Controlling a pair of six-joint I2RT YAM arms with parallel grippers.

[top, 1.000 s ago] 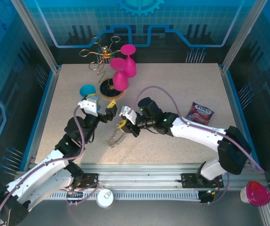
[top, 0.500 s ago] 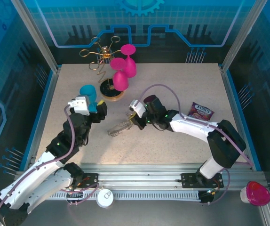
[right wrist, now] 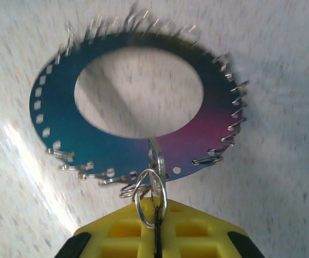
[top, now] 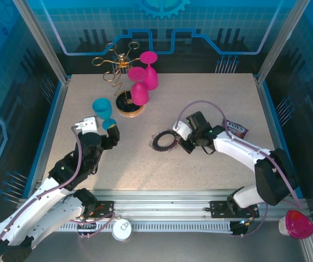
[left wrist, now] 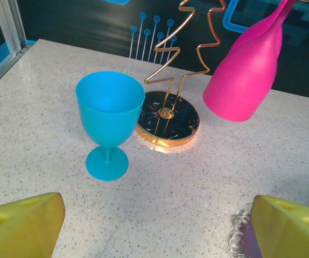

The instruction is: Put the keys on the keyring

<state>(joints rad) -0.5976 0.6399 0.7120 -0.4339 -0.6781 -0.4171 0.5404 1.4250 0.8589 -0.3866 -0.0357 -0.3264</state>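
The keyring (top: pixel 163 142) is held up over the table by my right gripper, a dark ring with silvery links round its rim. In the right wrist view the keyring (right wrist: pixel 57 121) shines teal to magenta. My right gripper (right wrist: pixel 157 217) is shut on the keys (right wrist: pixel 153 185): a black sliver sits between the yellow fingers, and a small split ring and metal blade reach onto the ring's near rim. In the top view that gripper (top: pixel 184 143) is at the ring's right edge. My left gripper (top: pixel 113 132) stands open and empty to the ring's left; its wrist view catches the ring's edge (left wrist: pixel 239 239) beside the right finger (left wrist: pixel 289 226).
A blue goblet (left wrist: pixel 110 107) stands just ahead of the left gripper. Behind it are the gold wire rack (top: pixel 115 68) on its round base (left wrist: pixel 168 115) and hanging pink goblets (top: pixel 140 90). A snack packet (top: pixel 234 128) lies behind the right arm.
The keyring has gone from hanging between the grippers to being carried by the right gripper, further right. The right gripper moved right with it. The left arm drew back to the left.
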